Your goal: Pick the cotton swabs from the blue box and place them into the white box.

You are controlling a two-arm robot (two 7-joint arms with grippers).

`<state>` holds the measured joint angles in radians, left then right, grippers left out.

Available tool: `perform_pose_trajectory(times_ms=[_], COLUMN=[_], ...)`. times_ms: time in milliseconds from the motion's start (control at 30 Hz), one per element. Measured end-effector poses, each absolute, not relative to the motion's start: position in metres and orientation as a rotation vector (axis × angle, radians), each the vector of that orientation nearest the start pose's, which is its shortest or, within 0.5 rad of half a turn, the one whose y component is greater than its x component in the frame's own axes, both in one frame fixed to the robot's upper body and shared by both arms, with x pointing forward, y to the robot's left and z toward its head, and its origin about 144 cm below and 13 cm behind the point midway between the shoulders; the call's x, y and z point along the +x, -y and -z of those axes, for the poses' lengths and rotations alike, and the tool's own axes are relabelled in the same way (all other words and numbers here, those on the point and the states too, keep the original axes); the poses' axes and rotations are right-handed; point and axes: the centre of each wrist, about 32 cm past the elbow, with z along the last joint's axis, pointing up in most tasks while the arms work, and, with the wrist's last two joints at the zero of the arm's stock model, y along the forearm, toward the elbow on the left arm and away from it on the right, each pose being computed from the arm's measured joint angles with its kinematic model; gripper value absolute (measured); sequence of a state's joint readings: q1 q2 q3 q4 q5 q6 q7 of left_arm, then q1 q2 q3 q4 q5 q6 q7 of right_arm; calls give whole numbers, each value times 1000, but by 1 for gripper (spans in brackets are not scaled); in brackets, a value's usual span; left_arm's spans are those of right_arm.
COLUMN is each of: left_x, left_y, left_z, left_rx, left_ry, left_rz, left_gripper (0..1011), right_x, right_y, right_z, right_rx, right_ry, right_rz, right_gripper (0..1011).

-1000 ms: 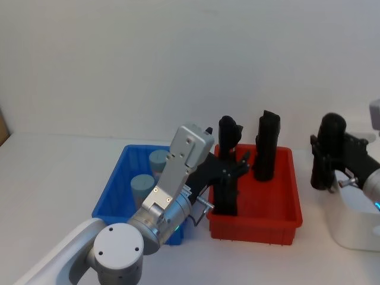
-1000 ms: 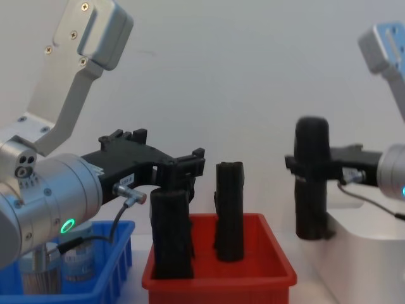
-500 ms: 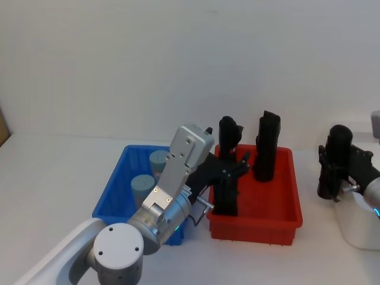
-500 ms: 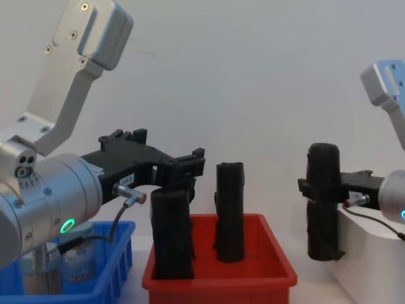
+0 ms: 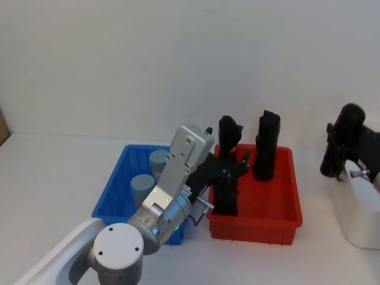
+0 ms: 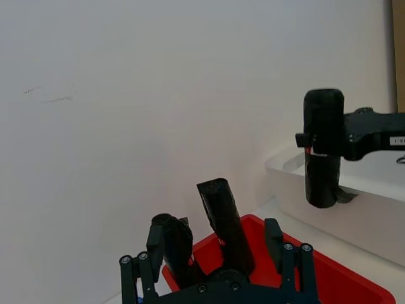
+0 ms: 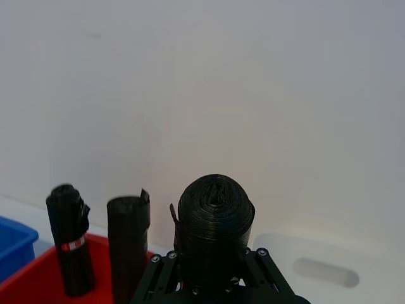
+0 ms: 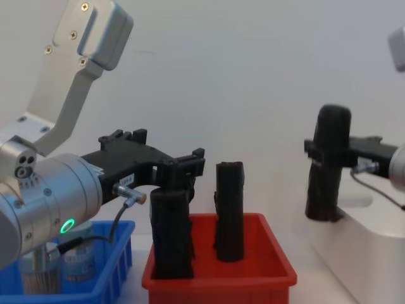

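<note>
Tabletop (image 5: 53, 172) and back wall (image 5: 119, 59) are plain white. In the blue box (image 5: 107, 202) stand the cotton swabs (image 5: 142, 186) — the left gripper (image 5: 231, 169) hovers, fingers spread, over the red bin (image 5: 285, 219) beside it. The right gripper (image 5: 339, 153) pinches a black cylinder (image 5: 350, 116) above the white box (image 5: 362, 228).

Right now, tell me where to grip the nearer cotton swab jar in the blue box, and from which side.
Take the nearer cotton swab jar just below its round lid, coming straight down. It stands upright, lid up, and the blue box walls and the second jar behind it likely block a side approach.
</note>
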<state>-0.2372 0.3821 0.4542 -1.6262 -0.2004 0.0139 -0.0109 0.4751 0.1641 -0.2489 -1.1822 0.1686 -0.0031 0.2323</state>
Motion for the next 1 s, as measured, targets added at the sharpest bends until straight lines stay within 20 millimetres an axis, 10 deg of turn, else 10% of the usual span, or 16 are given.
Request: perform_pose_trajectory(times_ms=[1000], left_x=[492], left_y=[-198], left_z=[-1204], left_rx=[61], left_ry=[268], left_rz=[-1124], left_gripper=[1000], right_x=[570], right_y=[256], right_z=[-1256], right_rx=[173], right_ry=[370], right_rz=[1246], right_gripper=[363])
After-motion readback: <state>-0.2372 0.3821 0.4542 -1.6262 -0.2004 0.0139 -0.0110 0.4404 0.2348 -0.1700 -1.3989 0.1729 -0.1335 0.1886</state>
